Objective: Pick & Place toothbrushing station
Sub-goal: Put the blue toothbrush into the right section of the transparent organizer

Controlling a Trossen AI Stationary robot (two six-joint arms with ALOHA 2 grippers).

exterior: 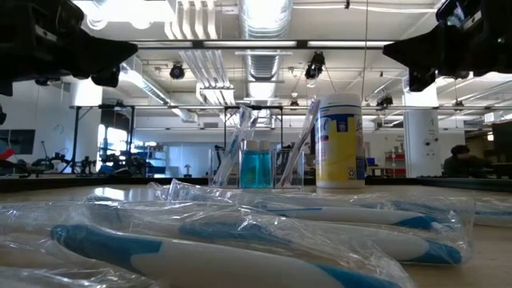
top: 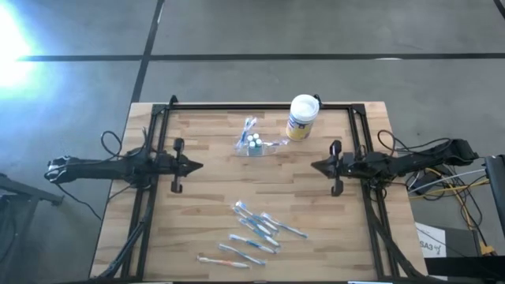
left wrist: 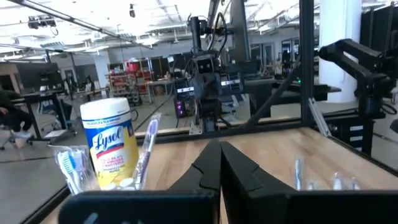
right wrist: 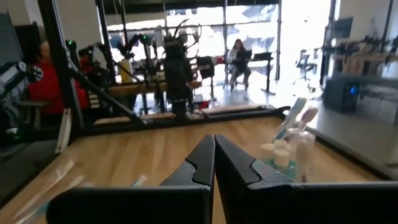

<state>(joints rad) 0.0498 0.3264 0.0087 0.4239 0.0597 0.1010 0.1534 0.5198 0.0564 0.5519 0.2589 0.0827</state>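
Note:
The toothbrushing station [top: 253, 143], a low clear plastic holder with toothbrushes standing in it, sits on its base toward the table's far middle; it also shows in the low view [exterior: 258, 166] and the right wrist view [right wrist: 289, 142]. My left gripper [top: 197, 166] is shut with nothing in it, level above the table's left side, left of the station. My right gripper [top: 316, 166] is shut and empty too, level above the table's right side. In the wrist views each pair of fingers [left wrist: 219, 163] [right wrist: 214, 157] meets at the tips.
A white canister with a yellow label [top: 302, 117] stands upright right of the station. Several wrapped blue-and-white toothbrushes [top: 256, 233] lie on the near middle of the table. A black frame [top: 260, 105] runs along the far edge and both sides.

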